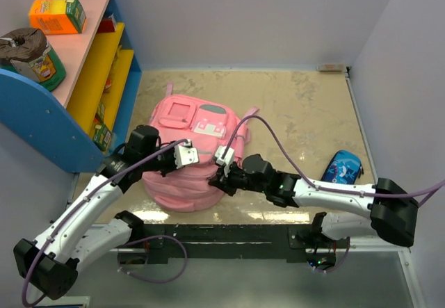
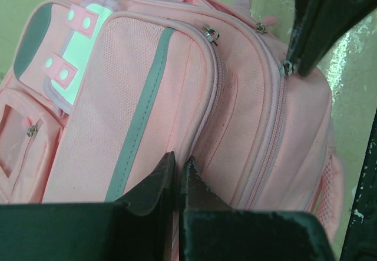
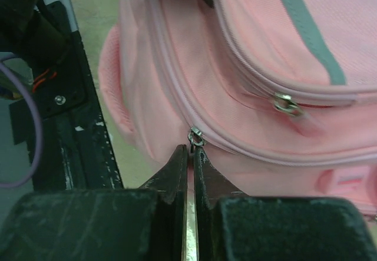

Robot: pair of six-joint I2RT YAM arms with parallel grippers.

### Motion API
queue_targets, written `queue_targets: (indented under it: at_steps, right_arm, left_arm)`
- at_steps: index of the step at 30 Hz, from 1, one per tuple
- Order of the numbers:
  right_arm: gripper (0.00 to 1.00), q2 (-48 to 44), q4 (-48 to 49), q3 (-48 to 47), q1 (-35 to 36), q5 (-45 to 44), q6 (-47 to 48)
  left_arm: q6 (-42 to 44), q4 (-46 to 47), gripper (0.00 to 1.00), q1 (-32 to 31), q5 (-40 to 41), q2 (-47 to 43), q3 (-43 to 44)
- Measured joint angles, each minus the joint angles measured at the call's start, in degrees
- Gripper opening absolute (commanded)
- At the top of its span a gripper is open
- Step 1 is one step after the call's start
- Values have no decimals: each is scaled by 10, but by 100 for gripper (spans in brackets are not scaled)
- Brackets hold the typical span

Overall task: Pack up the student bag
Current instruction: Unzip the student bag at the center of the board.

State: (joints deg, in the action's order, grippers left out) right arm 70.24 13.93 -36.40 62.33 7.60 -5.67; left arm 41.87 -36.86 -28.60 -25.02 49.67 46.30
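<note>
from above, the student bag [image 1: 182, 124] is lying on the tabletop [image 1: 306, 106] just ahead of my bases, with my left claw [image 1: 197, 159] and right claw [image 1: 217, 177] both meeting its near end. in my left wrist view, the left claw is clenching tight against the pink fabric by a pocket seam. in my right wrist view, the right claw is pinching the zipper pull [image 3: 195, 136] on the bag's long zip.
</note>
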Motion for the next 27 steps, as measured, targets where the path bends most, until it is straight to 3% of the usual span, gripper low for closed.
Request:
queue_targets:
  at_steps: [7,12,18,23,26,27]
  right_arm:
    - [0,38,24,-22,81,-108,-38]
    - [0,94,40,-57,131,-232,-71]
    - [0,193,57,-147,178,-343,-54]
    - [0,263,91,-195,198,-384,-30]
    - [11,280,110,-205,202,-401,-27]
    - [21,279,110,-205,202,-405,-27]
  left_arm:
    - [-80,19,0,-20,4,36,2]
    - [-141,33,0,-39,19,78,30]
    - [-195,59,0,-53,25,123,61]
    - [-229,90,0,-56,23,127,70]
    - [-242,100,0,-56,23,127,70]
    - [-244,102,0,-56,23,127,70]
